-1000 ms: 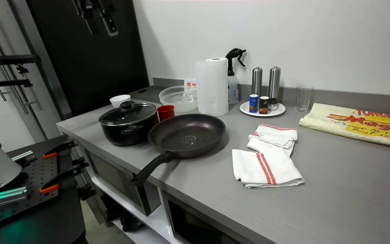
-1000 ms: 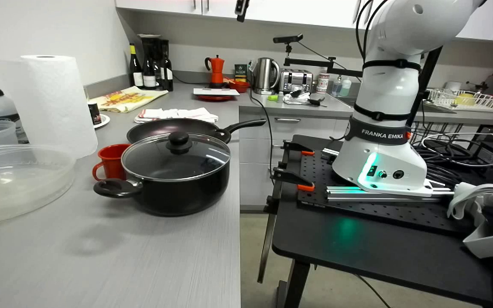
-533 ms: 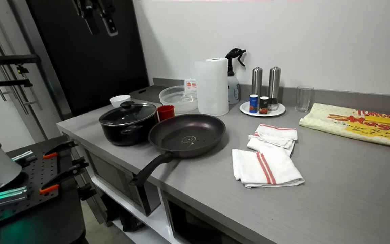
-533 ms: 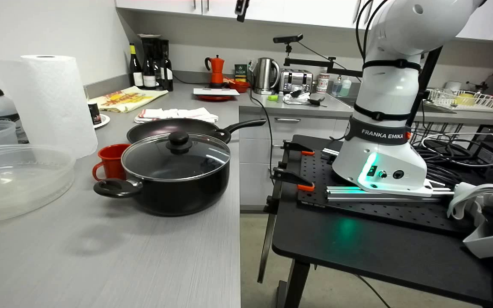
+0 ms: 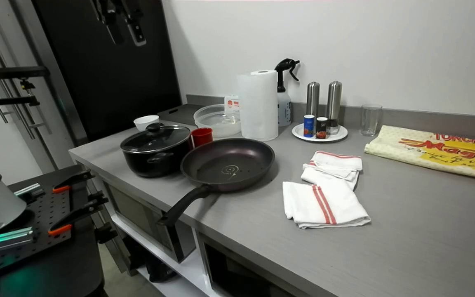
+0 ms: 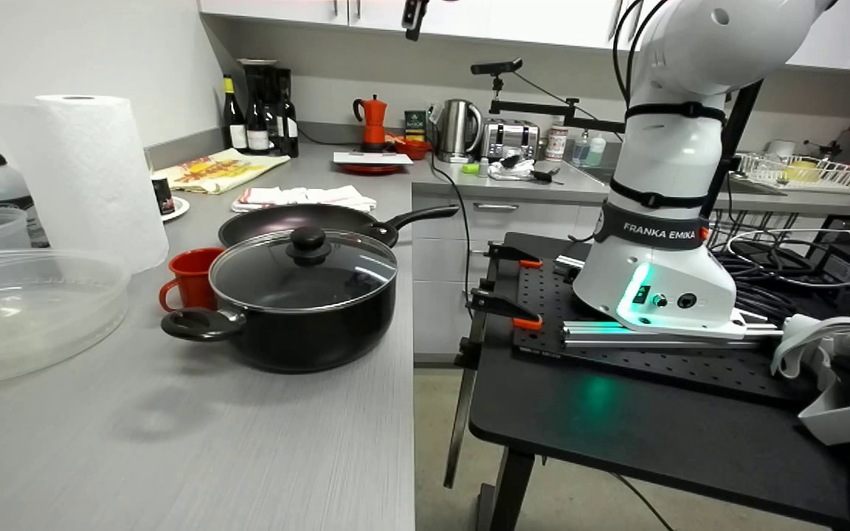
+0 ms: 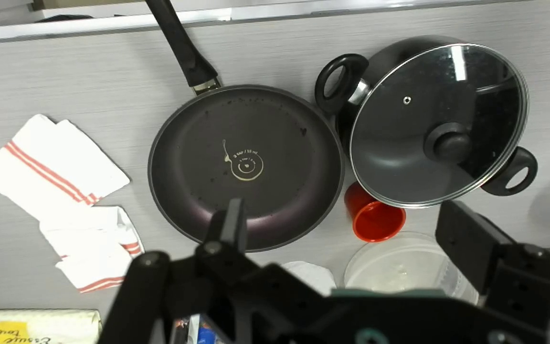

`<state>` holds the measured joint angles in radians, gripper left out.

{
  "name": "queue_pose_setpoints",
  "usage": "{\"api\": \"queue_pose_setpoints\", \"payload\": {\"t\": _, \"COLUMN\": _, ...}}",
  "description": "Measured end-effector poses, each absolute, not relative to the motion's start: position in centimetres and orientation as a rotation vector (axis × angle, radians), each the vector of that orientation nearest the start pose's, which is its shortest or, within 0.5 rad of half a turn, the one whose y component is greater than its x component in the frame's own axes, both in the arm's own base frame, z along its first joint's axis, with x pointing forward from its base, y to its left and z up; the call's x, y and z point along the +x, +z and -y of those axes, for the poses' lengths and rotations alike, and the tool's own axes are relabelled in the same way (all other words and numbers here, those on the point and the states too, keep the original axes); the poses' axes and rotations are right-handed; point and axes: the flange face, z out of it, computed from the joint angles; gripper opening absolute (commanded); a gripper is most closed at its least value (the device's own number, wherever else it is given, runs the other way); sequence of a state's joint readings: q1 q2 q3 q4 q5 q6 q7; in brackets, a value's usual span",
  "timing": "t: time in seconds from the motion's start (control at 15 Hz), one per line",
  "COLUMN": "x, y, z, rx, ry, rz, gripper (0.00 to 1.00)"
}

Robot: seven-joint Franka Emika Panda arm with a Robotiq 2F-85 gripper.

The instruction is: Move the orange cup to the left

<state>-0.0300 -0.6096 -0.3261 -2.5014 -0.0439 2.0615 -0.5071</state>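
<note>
The orange cup [image 7: 379, 221] stands on the grey counter beside the black pot [image 7: 437, 124], between it, the frying pan and the clear bowl. It shows in both exterior views [image 5: 202, 137] [image 6: 194, 276]; in an exterior view its handle faces away from the pan. In the wrist view the pot's lid overlaps part of the cup. My gripper [image 7: 343, 212] is open and empty, its fingers wide apart with the cup between them in that view. In an exterior view the gripper [image 5: 128, 40] hangs high above the counter; another exterior view shows only one finger tip at the top edge.
The frying pan [image 7: 246, 167] lies against the pot, its handle over the counter's front edge. The clear bowl [image 7: 399, 265] and paper-towel roll [image 5: 259, 105] stand behind the cup. A white bowl [image 5: 146, 122] is beyond the pot. Folded towels [image 5: 326, 204] lie past the pan.
Over the last half second my gripper has moved slightly down and to the right in an exterior view. The cup and other objects have not moved.
</note>
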Motion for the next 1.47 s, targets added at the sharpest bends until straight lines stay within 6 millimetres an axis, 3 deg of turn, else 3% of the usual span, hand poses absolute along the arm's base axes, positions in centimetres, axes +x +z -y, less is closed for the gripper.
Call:
{"api": "queue_pose_setpoints", "payload": {"t": 0.27, "x": 39.5, "y": 47.7, "z": 12.7, "rx": -3.072, "ry": -0.264, "rz": 0.365, "gripper": 1.0}}
{"api": "queue_pose_setpoints", "payload": {"t": 0.6, "x": 45.8, "y": 45.5, "z": 8.9, "rx": -3.116, "ry": -0.169, "rz": 0.467, "gripper": 1.0}}
{"api": "queue_pose_setpoints", "payload": {"t": 1.13, "x": 56.5, "y": 41.5, "z": 3.1, "rx": -3.163, "ry": -0.045, "rz": 0.735, "gripper": 1.0}}
{"api": "queue_pose_setpoints", "payload": {"t": 1.47, "x": 61.8, "y": 38.2, "z": -1.2, "rx": -3.172, "ry": 0.012, "rz": 0.964, "gripper": 1.0}}
